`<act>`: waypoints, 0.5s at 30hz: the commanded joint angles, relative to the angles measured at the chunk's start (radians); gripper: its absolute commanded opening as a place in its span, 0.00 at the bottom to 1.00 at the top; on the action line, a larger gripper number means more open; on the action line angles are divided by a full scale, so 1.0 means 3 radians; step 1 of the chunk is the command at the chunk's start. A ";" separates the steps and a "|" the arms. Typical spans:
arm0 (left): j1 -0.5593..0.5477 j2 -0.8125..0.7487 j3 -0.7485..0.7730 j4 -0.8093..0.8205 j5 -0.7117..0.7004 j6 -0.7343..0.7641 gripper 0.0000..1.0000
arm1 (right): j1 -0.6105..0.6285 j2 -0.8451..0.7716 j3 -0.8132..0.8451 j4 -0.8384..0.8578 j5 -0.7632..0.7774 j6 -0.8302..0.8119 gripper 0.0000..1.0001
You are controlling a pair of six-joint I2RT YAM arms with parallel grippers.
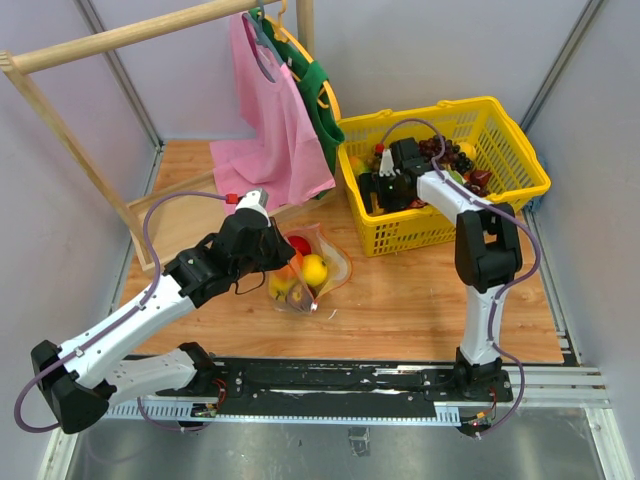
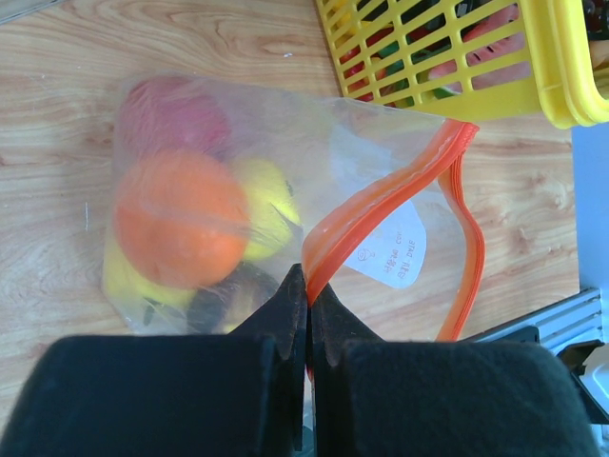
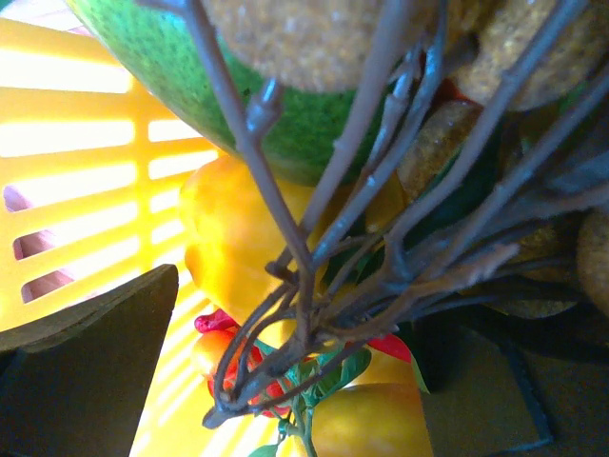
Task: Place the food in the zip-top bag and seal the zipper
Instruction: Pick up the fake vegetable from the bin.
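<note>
Pinching near end of zipper (image 2: 381, 205) in closed left jaws, beside food (image 2: 181, 219) in bag (image 2: 362, 152) lying on tabletop (image 2: 48, 190), tracing its long axis away toward basket (image 2: 561, 76); reading right jaws, buried in basket, as indeterminate.

We see a clear zip-top bag (image 2: 285, 124) with a red-orange zipper (image 2: 381, 205) and a white label (image 2: 392, 249), and inside it an orange (image 2: 181, 219), a red fruit (image 2: 176, 114) at its twelve o'clock and a yellow piece (image 2: 266, 205) at its three o'clock. The left hand (image 2: 308, 290) is black, the table (image 2: 190, 38) pale brown with wood grain, the basket (image 2: 561, 57) bright yellow. We also find a pink cloth bag (image 1: 280, 140) with a green cloth bag (image 1: 325, 120) at its two o'clock, and a green speckled fruit (image 3: 171, 67).
</note>
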 commanded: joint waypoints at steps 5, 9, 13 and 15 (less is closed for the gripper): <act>0.0025 -0.0006 -0.0028 0.0140 0.0000 -0.0042 0.00 | -0.0048 0.0359 -0.0129 0.0388 -0.0112 0.0096 1.00; 0.0025 0.0061 -0.0026 0.0148 0.0020 -0.0042 0.00 | -0.0124 0.0265 -0.0471 0.1038 -0.0148 0.0400 0.99; 0.0025 0.0091 -0.0046 0.0175 0.0021 -0.0041 0.00 | -0.0144 0.0311 -0.0606 0.1321 -0.0136 0.0519 0.99; 0.0025 0.0094 -0.0036 0.0166 0.0024 -0.0037 0.00 | -0.0142 0.0386 -0.0599 0.1316 -0.0043 0.0542 0.99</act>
